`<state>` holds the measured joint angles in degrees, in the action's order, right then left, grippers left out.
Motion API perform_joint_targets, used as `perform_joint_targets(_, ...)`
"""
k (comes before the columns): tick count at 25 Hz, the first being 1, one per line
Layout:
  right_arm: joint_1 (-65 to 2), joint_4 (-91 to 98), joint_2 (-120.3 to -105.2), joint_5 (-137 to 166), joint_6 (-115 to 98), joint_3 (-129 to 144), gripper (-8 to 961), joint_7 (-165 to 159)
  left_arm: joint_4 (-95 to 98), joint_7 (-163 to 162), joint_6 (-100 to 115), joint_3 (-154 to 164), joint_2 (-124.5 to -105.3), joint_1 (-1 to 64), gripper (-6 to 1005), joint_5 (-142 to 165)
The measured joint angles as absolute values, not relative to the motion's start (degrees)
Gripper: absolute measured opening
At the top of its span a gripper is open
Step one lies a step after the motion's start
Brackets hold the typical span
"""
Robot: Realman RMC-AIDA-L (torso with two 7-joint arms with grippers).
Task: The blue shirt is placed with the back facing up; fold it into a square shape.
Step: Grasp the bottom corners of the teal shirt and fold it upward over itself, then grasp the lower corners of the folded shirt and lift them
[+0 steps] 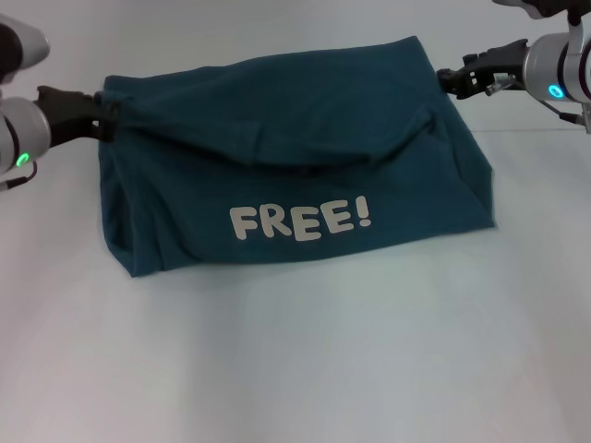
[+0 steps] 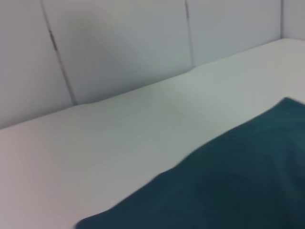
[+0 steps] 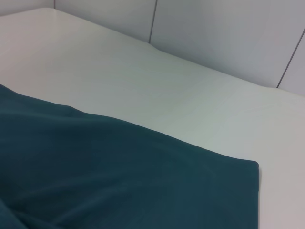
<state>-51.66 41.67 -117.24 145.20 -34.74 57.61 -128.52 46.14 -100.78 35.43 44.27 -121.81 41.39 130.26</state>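
The blue shirt [image 1: 295, 175] lies folded on the white table [image 1: 295, 369], with a white "FREE!" print [image 1: 300, 221] facing me on its front part. Its far edge is free at both ends. My left gripper [image 1: 103, 118] is shut on the left edge, where the fabric bunches. At the far right edge, my right gripper [image 1: 445, 81] is close to the cloth. A loose fold sags across the middle between them. The left wrist view shows the shirt [image 2: 228, 181] as plain fabric, and so does the right wrist view of the shirt [image 3: 95, 167]; neither shows fingers.
Bare white table surface [image 1: 277, 388] stretches in front of the shirt and to both sides. A panelled white wall [image 2: 119, 47] rises just behind the table's far edge, also seen as the wall [image 3: 228, 33] in the right wrist view.
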Motion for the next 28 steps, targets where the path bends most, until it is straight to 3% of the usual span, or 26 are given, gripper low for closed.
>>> perform_joint_targets(10, -48.4, 47.1, -119.66, 145.2, -34.3, 59.5, 549, -127.7, 42.9, -98.2, 29.4, 45.0, -122.61, 41.4, 188, 130.3)
perform_joint_targets(15, -47.9, 47.6, -119.80, 145.0, -34.6, 61.2, 703, -128.1, 42.9, -98.1, 29.5, 45.9, -122.61, 41.2, 373, 130.5)
perform_joint_targets(23, -45.4, 51.9, -120.12, 144.7, -36.8, 62.1, 703, -129.7, 46.9, -99.4, 31.6, 47.0, -123.93, 38.8, 752, 130.9)
perform_joint_targets(28, -40.5, 61.0, -120.14, 144.2, -41.0, 66.2, 703, -134.8, 54.7, -113.2, 44.4, 48.7, -123.84, 36.9, 745, 139.1)
